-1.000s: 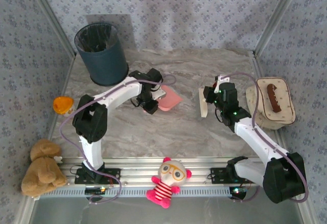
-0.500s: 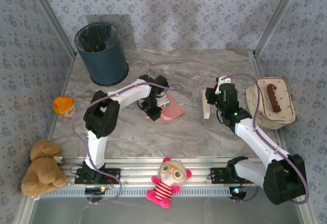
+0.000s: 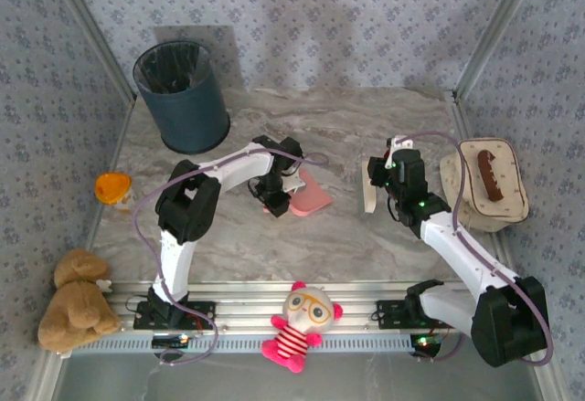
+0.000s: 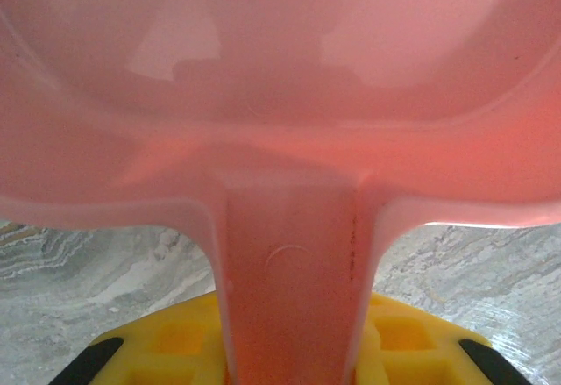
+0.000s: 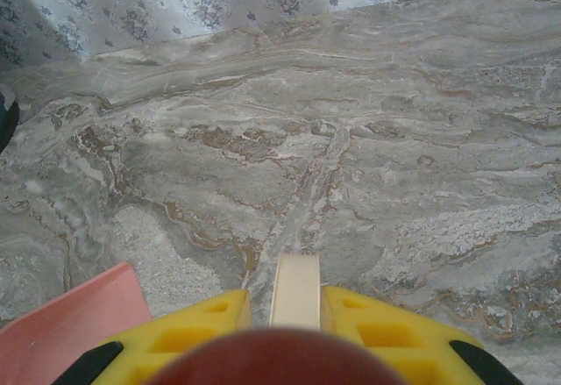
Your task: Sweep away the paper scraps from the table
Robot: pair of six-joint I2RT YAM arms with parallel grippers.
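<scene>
Two grips, both closed tight: my left fingers [image 4: 197, 337] clamp pink dustpan [image 3: 311, 200] by handle; my right fingers [image 5: 232, 315], just right of dustpan, pinch cream tool [image 3: 366, 195]. Marble tabletop [image 3: 347, 237] lies beneath dustpan.

Marble table [image 3: 347, 237] carries a dark bin [image 3: 183, 100] and cream tray [image 3: 451, 177].

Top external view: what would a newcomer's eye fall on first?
The left hand grips a pink dustpan in the middle, facing the right hand, which holds a cream tool. A dark blue bin stands at the far left, and a striped doll lies on the near rail.
</scene>
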